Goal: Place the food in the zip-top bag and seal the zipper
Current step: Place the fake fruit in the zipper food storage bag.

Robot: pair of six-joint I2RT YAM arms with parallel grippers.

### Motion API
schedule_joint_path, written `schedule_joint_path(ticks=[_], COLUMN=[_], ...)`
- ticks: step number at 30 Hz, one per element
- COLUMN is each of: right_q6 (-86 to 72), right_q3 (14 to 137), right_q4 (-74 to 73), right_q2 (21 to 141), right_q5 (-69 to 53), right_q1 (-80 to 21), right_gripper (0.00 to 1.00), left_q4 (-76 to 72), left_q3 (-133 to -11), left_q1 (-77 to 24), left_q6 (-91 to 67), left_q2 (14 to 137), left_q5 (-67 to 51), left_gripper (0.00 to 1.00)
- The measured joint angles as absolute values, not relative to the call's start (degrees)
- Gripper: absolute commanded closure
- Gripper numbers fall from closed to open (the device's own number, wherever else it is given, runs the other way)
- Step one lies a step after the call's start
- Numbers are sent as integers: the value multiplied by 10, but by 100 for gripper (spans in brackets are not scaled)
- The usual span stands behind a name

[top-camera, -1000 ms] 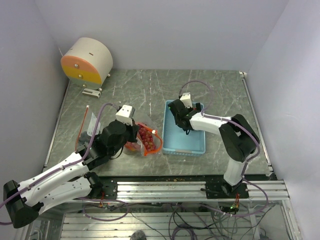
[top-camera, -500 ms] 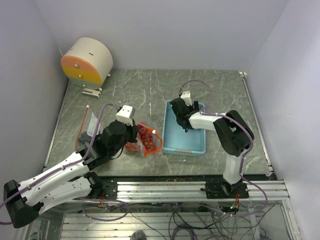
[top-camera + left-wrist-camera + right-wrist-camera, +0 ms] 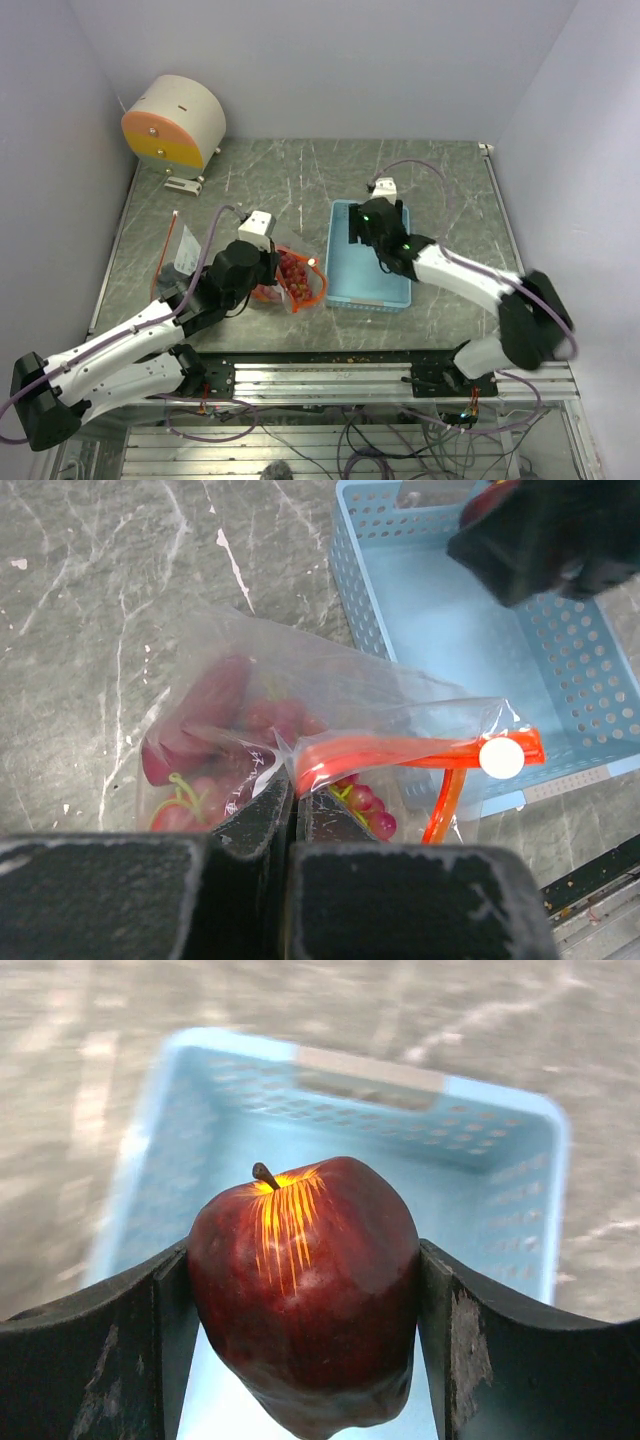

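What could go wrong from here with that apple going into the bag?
1. The right pincer grips the apple only on its rounded sides above the tray, so it may slip in transit.
2. The left pincer pinches the bag at one spot by the zipper; the mouth looks narrow, so the apple could snag.
3. Grapes lie near the mouth and might be pushed out.

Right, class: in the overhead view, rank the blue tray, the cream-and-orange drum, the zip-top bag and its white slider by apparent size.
1. The cream-and-orange drum and the blue tray: too alike to rank.
2. The zip-top bag, partly covered.
3. The white slider, smallest.
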State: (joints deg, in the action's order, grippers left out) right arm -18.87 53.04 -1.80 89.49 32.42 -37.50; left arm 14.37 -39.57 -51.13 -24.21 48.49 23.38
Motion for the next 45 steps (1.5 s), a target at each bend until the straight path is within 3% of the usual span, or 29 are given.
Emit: schedule_joint_path(ticks=[8,11,16,27,30,34,36,37,45], right_q6=[-207,-205,-209,-230,-229,-226,-221,-217,-191], right_q3=[360,317,299,312,357,417,446,456,482], right_q4=[107,143,178,250,256,253,248,241,183], right_q2=[576,555,614,693,754,817,840,846,841], right_q5=[29,-63,-148,-41,8,93,138,154,197], right_q1=[-448,-500,-540,-549,-562,-599,-616,-622,-648], right_gripper=[55,58,59,53,46,29,5,1,0], left_q4=[136,137,141,162,164,169,170,170,173], left_q3=[-401,-411,-433,-432,-426,-425,-420,-418,-385], left_q1=[-511,-511,-510,-510,-510,-510,-510,-510,-507], left_q6=[-243,-243,-243,-251,-256,-260,-260,-261,-269], left_q2=[521,532,534,501,493,488,481,477,450], left_q5=[233,232,224,211,207,203,203,203,215], left_gripper=[93,93,93,93,93,93,93,93,93])
